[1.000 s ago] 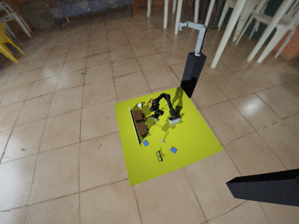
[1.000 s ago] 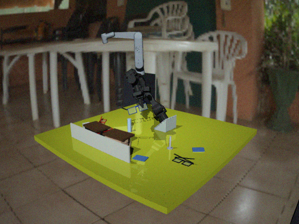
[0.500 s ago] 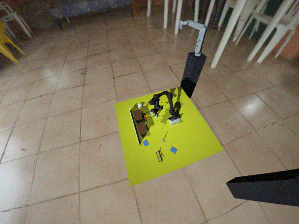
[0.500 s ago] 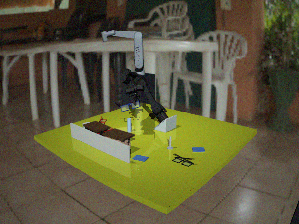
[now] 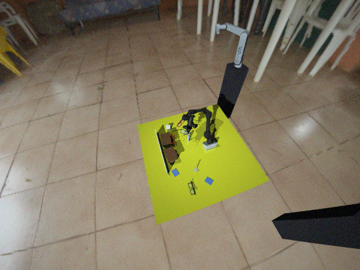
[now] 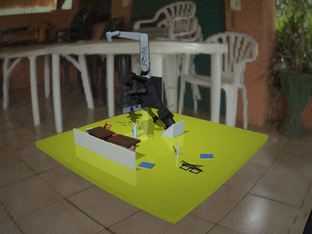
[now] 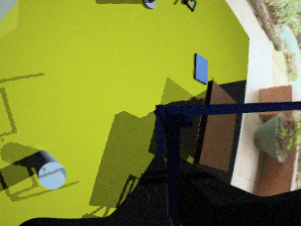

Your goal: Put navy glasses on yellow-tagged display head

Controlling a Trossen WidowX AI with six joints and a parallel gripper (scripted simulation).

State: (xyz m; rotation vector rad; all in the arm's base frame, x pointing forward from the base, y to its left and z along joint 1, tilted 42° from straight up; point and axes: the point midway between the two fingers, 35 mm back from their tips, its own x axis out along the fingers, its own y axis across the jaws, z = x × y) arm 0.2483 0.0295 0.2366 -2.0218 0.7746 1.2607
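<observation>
My gripper (image 5: 188,129) (image 6: 138,104) is shut on the navy glasses (image 6: 122,110) (image 7: 238,108) and holds them in the air beyond the light blue post. Their lens front faces away from the exterior view, and one temple runs to the right in the wrist view. Two brown-topped display heads stand side by side: the far head (image 5: 166,139) (image 6: 101,132) and the near head (image 5: 171,154) (image 6: 123,141). The glasses touch neither head. Something red shows at the far head's front. No yellow tag can be made out, and the faces are mostly hidden.
A white wall (image 5: 162,154) (image 6: 102,149) stands behind the heads. The light blue post (image 5: 188,137) (image 6: 135,131) (image 7: 51,175) stands before them. Red glasses (image 5: 180,123) (image 6: 107,125) are near the far head. Black glasses (image 6: 191,168), a thin stand (image 6: 177,149) and two blue pads (image 6: 146,164) (image 6: 207,156) lie nearer.
</observation>
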